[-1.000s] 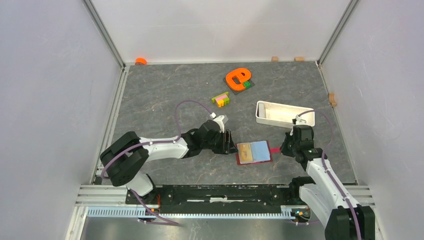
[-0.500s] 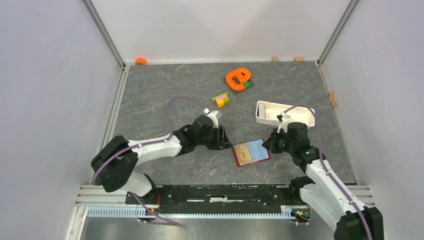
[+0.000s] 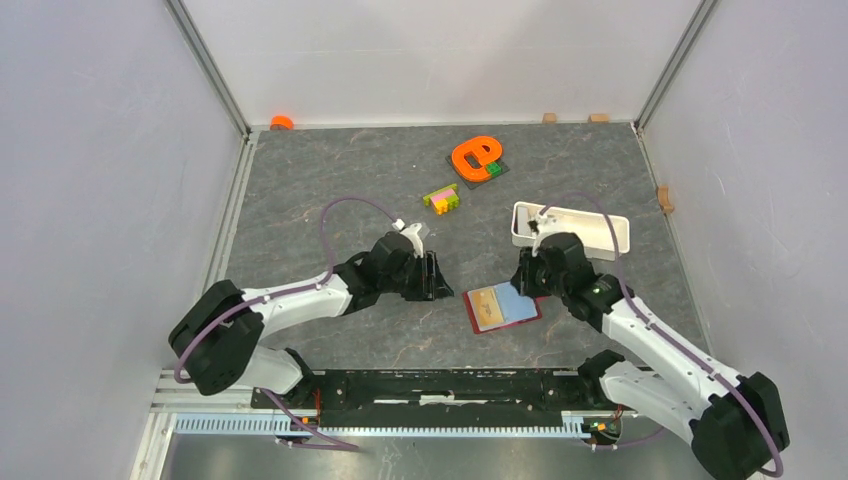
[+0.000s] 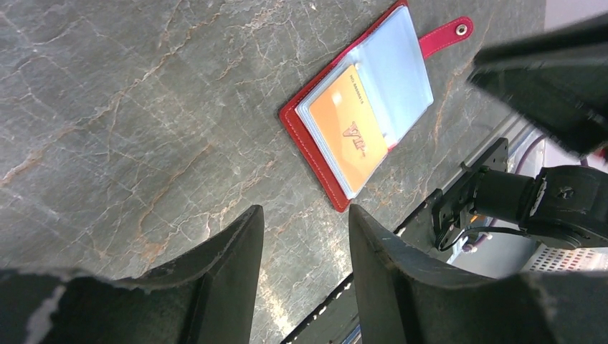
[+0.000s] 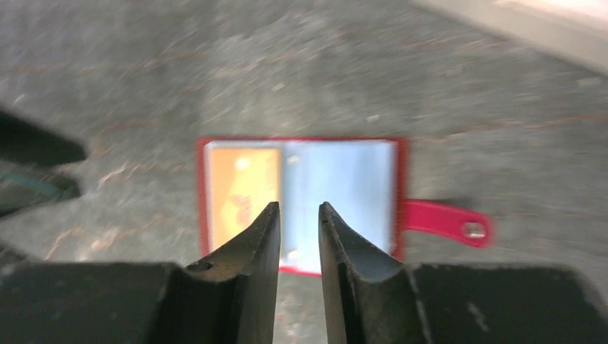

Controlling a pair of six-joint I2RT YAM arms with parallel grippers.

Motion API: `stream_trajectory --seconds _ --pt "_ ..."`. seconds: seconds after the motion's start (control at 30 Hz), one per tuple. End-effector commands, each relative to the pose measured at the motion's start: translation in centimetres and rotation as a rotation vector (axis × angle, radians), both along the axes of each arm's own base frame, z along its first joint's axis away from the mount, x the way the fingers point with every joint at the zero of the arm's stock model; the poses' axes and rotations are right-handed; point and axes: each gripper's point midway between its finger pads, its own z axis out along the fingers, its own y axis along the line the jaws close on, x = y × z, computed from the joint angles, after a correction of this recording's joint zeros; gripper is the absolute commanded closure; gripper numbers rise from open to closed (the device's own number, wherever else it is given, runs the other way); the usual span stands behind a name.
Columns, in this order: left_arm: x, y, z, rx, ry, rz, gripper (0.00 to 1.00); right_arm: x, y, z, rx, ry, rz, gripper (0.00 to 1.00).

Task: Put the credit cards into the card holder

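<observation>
Lying open on the table (image 3: 330,180), card holder (image 3: 503,307) with an orange credit card (image 4: 349,136) inside: just right of left tool (image 4: 305,215) (open, empty), beneath right tool (image 5: 299,208) (slightly parted, empty). Since earlier frame: right tool off the snap tab (image 5: 444,221), holder shifted left

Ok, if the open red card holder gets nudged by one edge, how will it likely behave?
Probably slides flat rather than tipping: the card holder lies open and thin on the smooth table. Its clear sleeves look floppy, so lifted by one cover it would likely fold shut.
</observation>
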Motion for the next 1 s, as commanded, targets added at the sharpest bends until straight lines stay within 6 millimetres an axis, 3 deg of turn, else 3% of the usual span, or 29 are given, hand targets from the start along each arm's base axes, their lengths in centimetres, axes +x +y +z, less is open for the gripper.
stream_trajectory --seconds 0.0,0.1,0.17,0.37,0.57,0.97 --pt "0.2 0.4 1.2 -0.019 -0.050 -0.011 0.45 2.6 -6.2 1.2 -0.197 -0.053 -0.207 0.58" --pt "0.2 0.7 1.3 -0.019 -0.054 -0.004 0.44 2.8 -8.7 0.5 -0.202 -0.029 -0.252 0.43" --pt "0.2 0.8 1.3 -0.019 -0.054 -0.001 0.44 2.7 -10.1 -0.3 -0.203 -0.001 -0.277 0.39" --pt "0.3 1.0 1.8 -0.018 -0.062 0.003 0.44 2.2 -10.3 -3.0 -0.125 0.070 -0.241 0.36" --pt "0.3 1.5 2.0 -0.012 -0.067 0.015 0.44 2.0 -9.4 -4.8 -0.063 0.103 -0.179 0.41" --pt "0.5 1.8 2.3 -0.016 -0.075 0.026 0.44 2.7 -9.2 -5.6 -0.042 0.091 -0.159 0.62"
